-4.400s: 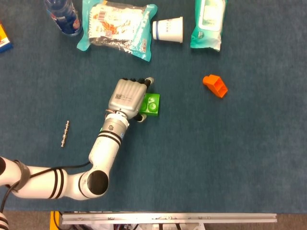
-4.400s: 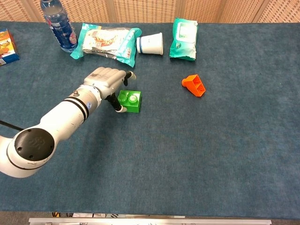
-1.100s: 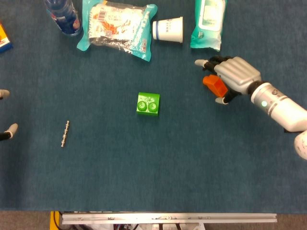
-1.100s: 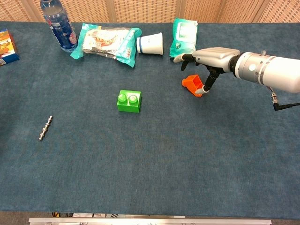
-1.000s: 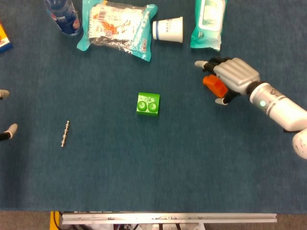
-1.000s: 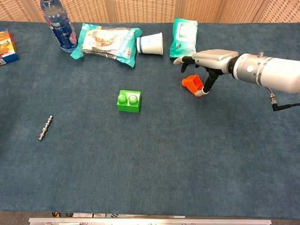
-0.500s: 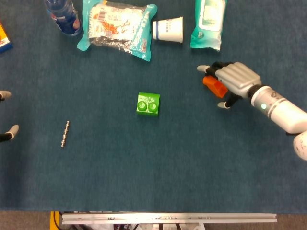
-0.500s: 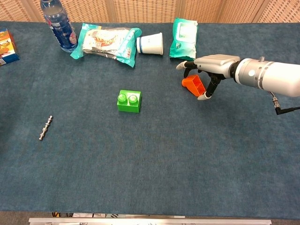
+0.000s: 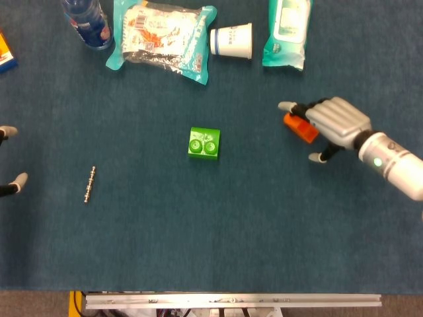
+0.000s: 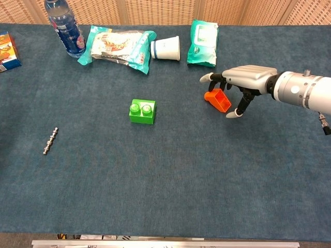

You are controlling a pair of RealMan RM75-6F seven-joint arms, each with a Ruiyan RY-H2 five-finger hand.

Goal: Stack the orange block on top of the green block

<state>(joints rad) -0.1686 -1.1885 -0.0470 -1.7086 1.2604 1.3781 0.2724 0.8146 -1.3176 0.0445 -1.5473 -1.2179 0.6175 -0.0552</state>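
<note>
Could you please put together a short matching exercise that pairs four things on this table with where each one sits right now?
Things:
1. orange block
2. green block
3. paper cup
4. metal rod

Places:
A. lying on its side at the far edge, between two packets
B. alone near the left side of the cloth
C. under the fingers of the right hand
D. mid-table, studs up, untouched

Pairs: 1-C, 2-D, 3-A, 4-B

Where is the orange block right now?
In both views the orange block is right of centre, under the fingers of the right hand, well right of the green block and below the wipes pack.
</note>
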